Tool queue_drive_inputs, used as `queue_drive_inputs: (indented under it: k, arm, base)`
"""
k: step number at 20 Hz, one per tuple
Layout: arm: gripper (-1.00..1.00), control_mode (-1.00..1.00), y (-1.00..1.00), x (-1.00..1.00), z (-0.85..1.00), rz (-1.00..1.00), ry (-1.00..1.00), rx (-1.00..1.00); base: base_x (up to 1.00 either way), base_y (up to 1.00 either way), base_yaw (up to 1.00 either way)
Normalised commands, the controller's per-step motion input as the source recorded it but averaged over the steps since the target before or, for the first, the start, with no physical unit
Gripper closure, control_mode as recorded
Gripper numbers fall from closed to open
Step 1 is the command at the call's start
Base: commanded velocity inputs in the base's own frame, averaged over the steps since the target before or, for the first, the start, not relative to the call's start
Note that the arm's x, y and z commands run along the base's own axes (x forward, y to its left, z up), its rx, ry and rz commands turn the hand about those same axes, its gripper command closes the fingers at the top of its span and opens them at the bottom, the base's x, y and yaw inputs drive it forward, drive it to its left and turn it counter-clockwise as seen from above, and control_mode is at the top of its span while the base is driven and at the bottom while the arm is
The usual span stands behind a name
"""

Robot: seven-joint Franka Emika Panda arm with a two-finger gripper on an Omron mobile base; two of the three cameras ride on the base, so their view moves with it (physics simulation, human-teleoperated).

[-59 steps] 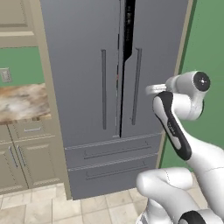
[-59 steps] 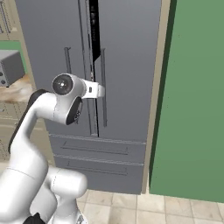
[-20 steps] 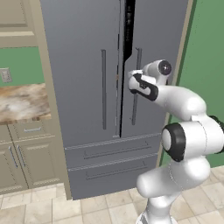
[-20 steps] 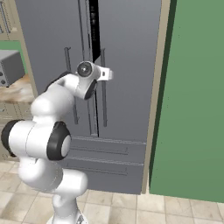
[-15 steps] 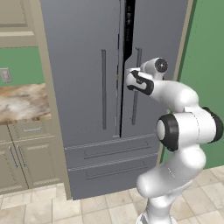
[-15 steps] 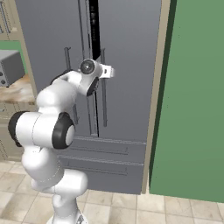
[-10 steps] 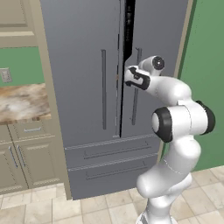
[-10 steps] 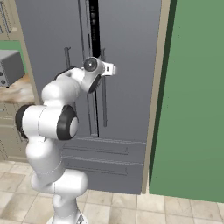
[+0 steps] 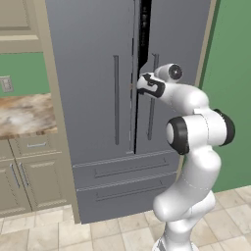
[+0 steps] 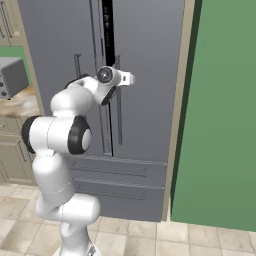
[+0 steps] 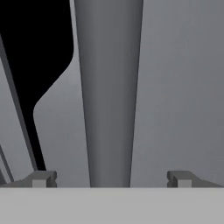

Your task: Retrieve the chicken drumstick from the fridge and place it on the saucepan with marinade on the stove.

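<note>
The tall grey fridge [image 9: 93,54] [image 10: 147,50] fills the middle of both base views, its right door shut, with a black display panel at the top. My gripper [image 11: 111,178] is open, and the right door's vertical bar handle [image 11: 109,87] stands between the two fingertips without touching either. In the left base view the gripper [image 9: 142,83] is at the upper part of that handle [image 9: 152,117], beside the black panel. In the right base view my hand covers the same handle [image 10: 119,120]. The chicken drumstick, saucepan, marinade and stove are out of view.
A marble counter [image 9: 24,115] over beige cabinets [image 9: 29,171] lies to the left of the fridge, with a grey appliance [image 10: 12,75] on it. A green wall [image 10: 225,100] stands close on the right. Two fridge drawers [image 9: 122,171] sit below the doors.
The arm has stretched forward and the hand has moved up and left onto the right door's handle. The jaws have stayed open and the door looks unchanged.
</note>
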Motion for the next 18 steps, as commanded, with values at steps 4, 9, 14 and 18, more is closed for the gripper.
queue_drive_inputs:
  k: [4, 9, 14, 18]
  arm:
    - [-1.00, -1.00, -0.05, 0.57, 0.00, 0.00, 0.00, 0.00]
    - [1.00, -1.00, 0.00, 0.44, 0.00, 0.00, 0.03, 0.00]
    - [1.00, -1.00, 0.00, 0.06, 0.00, 0.00, 0.01, 0.00]
    - [1.00, -1.00, 0.00, 0.00, 0.00, 0.00, 0.00, 0.00]
  base:
    - [0.00, 0.00, 0.00]
    - [0.00, 0.00, 0.00]
    - [0.00, 0.00, 0.00]
    - [0.00, 0.00, 0.00]
